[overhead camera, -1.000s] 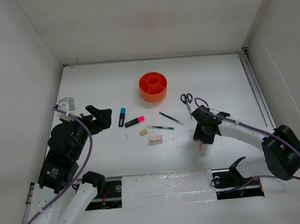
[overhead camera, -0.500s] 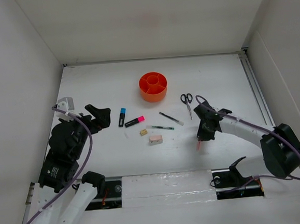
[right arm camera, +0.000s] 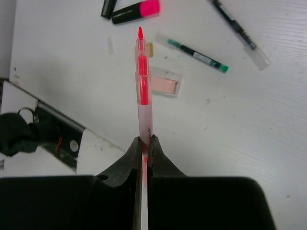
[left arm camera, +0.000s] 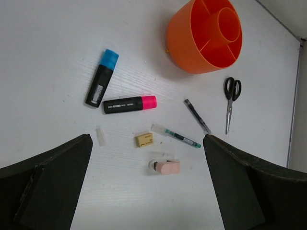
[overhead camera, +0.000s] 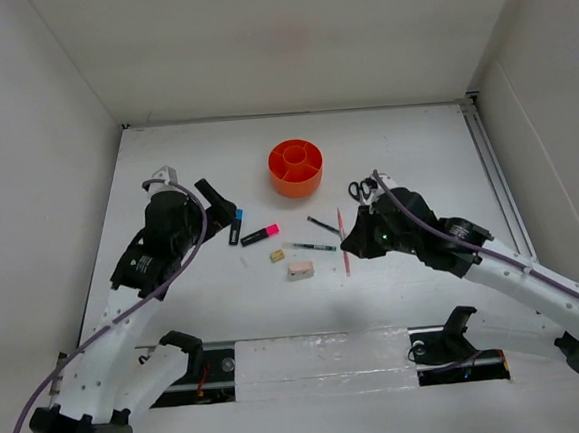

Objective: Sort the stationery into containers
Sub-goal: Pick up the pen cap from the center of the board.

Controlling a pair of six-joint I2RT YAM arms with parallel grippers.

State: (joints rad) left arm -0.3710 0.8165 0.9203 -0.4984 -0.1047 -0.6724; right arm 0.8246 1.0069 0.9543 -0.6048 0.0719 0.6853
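Observation:
My right gripper (overhead camera: 356, 239) (right arm camera: 144, 142) is shut on the thin pink-red pencil (overhead camera: 343, 240) (right arm camera: 142, 81) and holds it above the table near the two slim pens (overhead camera: 314, 247) (overhead camera: 329, 228). My left gripper (overhead camera: 218, 200) is open and empty, hovering above the blue-capped highlighter (overhead camera: 236, 226) (left arm camera: 101, 78) and pink-capped highlighter (overhead camera: 260, 235) (left arm camera: 129, 103). The tan eraser (overhead camera: 278, 257) (left arm camera: 144, 139) and pinkish eraser (overhead camera: 300, 270) (left arm camera: 168, 167) lie on the table to its right. The orange organiser (overhead camera: 296, 167) (left arm camera: 204, 36) stands behind them. The scissors (overhead camera: 360, 191) (left arm camera: 231, 103) lie right of it.
A small clear cap (left arm camera: 100, 136) lies left of the tan eraser. White walls close in the table on the left, back and right. A metal rail (overhead camera: 320, 354) runs along the near edge by the arm bases.
My right gripper has lifted the pink-red pencil off the table and carried it left towards the pens. My left arm has swung forward and right over the highlighters.

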